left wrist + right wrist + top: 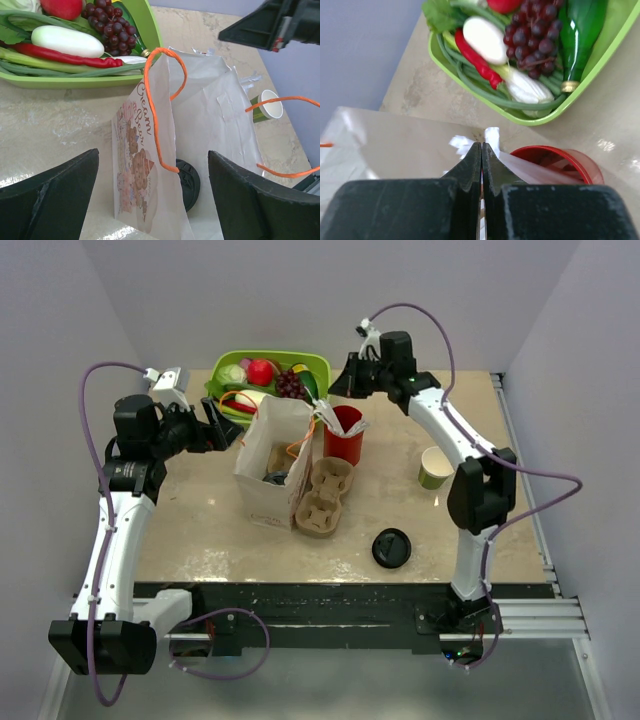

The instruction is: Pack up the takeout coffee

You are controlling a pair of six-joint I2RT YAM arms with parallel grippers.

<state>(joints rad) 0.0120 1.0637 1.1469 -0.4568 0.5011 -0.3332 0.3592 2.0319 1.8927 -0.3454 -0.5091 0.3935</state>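
Evidently unpacked: the green cup stands lidless on the table, right of the paper bag; its black lid lies apart. Capping and bagging remain. Left claw wide; right claw closed.

Takeout cup: green outside, white inside & rim.
Lid: plain black.
Red cup: solid red; sticks in it white.
Cup carrier: brown cardboard, no print.
Paper bag: white; reddish-brown script, brown cartoon print, poss. bears (side seen at too sharp an angle).
Bag handles: orange.
Tray: lime green.
Grapes: dark purple.
Chilli: bright red.
Oval veg: white.
Bottle: glossy dark green, gold-ish neck.
Table: beige, faint marbled mottling.
Cables: purple.
Arms: white links, black joints.
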